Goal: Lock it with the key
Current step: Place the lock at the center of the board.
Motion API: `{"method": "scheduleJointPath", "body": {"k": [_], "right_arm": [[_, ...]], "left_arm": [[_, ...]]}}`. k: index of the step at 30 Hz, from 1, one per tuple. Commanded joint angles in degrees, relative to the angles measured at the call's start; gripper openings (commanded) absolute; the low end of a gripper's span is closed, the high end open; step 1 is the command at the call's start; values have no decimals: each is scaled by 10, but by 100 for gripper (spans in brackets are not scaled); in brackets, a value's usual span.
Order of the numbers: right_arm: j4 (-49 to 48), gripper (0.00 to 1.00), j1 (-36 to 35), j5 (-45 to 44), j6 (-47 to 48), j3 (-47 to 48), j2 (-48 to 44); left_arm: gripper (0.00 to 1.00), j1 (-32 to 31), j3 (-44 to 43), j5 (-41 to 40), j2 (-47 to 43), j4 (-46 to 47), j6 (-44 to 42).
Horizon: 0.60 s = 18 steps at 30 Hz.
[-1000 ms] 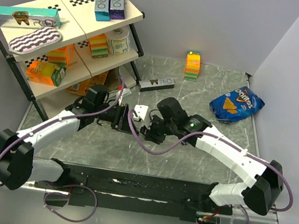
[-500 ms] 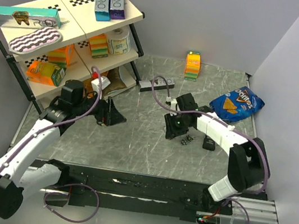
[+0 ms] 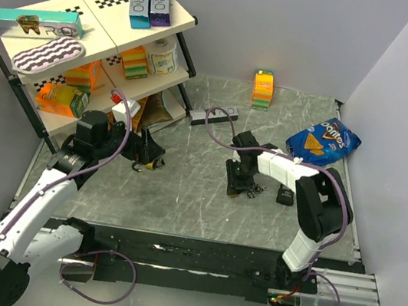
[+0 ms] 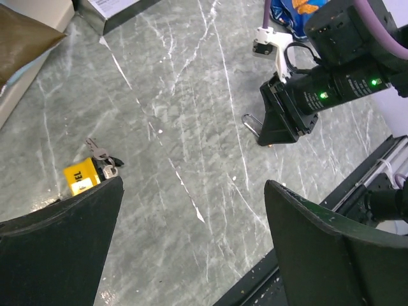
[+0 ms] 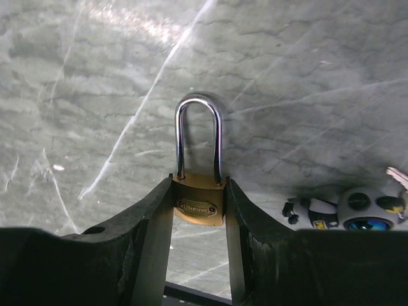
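1. Both fingers of the left gripper point(image 4: 192, 191) are hanging spread wide, the key bunch point(image 4: 86, 173) lying just beside one finger, so the left arm is nearer.
2. Brass padlock point(image 5: 199, 207) is sitting pinched in the right gripper point(image 5: 199, 185), well apart rightward, shackle point(image 5: 199, 137) pointing straight out.

Brass lock point(image 5: 199, 208) gripped upright, key bunch point(image 5: 347, 209) beside

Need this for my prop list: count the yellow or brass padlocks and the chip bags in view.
Padlocks: 1, the brass padlock between the right fingers.
Chip bags: 1, the Doritos bag.
Total: 2.
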<state>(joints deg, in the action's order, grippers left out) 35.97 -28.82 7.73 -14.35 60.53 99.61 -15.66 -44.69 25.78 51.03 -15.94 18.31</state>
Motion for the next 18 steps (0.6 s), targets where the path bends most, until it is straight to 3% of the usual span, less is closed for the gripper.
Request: {"method": "scheduleJointPath", "body": {"k": [1,7,12,13,14,18], "right_arm": [[-9,1,2,-46,-38,19,4],[-4,0,4,-73,-70,16,26],[28,1,4,-93,-78,53,64],[27,3,5,-93,-79,55,66],[26,14,5,-91,-80,53,67],[20,34,5,-91,-82,43,64]], "left_arm": [[96,3,9,-20,-22,27,10],[96,3,21,11,-14,43,-11],[96,3,-22,32,34,-29,-34],[96,3,-29,37,48,-43,-48],[96,2,-33,44,50,-49,-54],[96,3,-36,58,46,-66,-92]]}}
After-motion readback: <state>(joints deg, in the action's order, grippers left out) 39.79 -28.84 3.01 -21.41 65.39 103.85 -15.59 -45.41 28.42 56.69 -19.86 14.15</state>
